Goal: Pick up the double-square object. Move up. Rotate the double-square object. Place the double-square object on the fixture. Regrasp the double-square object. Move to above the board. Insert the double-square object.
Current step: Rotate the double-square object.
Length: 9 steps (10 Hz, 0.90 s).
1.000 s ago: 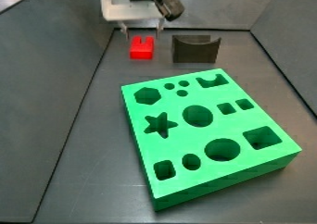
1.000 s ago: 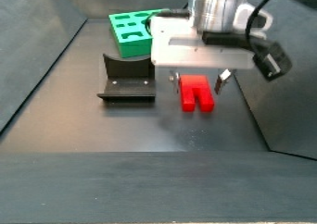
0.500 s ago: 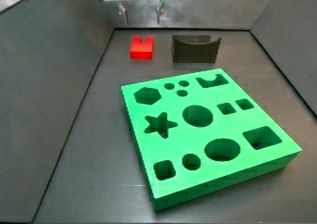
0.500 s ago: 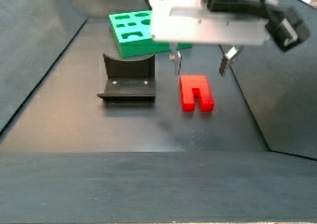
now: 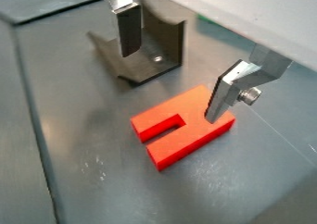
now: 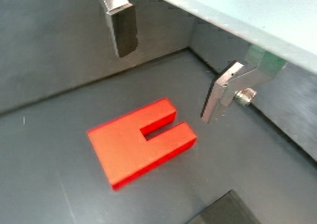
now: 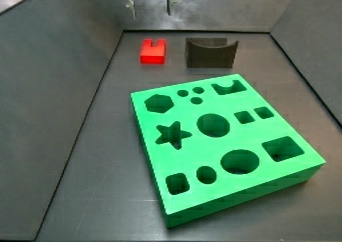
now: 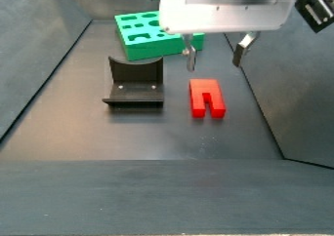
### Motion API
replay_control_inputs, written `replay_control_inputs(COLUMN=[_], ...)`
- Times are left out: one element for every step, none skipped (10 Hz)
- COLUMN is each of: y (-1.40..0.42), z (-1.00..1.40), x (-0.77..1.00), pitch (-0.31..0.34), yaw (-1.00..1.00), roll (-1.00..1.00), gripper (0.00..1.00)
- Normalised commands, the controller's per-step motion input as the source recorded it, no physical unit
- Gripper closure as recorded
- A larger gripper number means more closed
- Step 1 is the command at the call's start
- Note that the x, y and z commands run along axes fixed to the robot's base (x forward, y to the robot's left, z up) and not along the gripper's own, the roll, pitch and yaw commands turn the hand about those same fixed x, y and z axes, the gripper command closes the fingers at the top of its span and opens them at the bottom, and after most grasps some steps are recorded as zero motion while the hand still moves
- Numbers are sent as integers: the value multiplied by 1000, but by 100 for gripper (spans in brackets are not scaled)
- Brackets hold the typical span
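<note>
The double-square object (image 8: 206,98) lies flat on the dark floor just beside the fixture (image 8: 133,83), apart from it, with the board (image 8: 146,33) well beyond both in that side view; in a side view from the opposite end, the red piece (image 7: 152,51) sits next to the fixture (image 7: 210,52) and past the far edge of the board (image 7: 225,139). The gripper (image 8: 216,53) hangs above the double-square object, spread wide and holding nothing: in both wrist views the two silver fingers stand well apart with bare floor, the red block and, in one of them, the fixture beneath them. One finger (image 5: 126,29) shows over the fixture's side (image 5: 144,54), while the other (image 5: 228,91) shows over the far edge of the double-square object (image 5: 183,126). The relation that matters is this: the piece lies below the gripper, not between the pads, and looks set a little off the midpoint between them, toward the finger away from the fixture. In a wrist view the block (image 6: 141,142) shows its notch opening toward the gripper (image 6: 173,66), with its long axis running slantwise to the line between the fingers (image 6: 121,29). The pick-up seems not yet done; a descent would probably need a small sideways correction, so the jaws straddle the narrow width rather than land on the block's top.
</note>
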Motion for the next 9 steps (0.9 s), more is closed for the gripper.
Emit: replay_control_inputs(y=[-1,-2,-2,-1,-1,0,0,0,0], z=[-98,-58,-42,-38,-32,-29,-25,-24,-23], x=[42,27,26,27,30,31,33,33,34], pitch=[-4,-5,-5,-6,-6,-6,-7,-7,-7], yaw=[1000,1000,1000,1000,1000,1000,1000,1000,1000], roll=[1,1,1,1,1,1,1,1,1], gripper=[0,0,0,0,0,0,0,0,0])
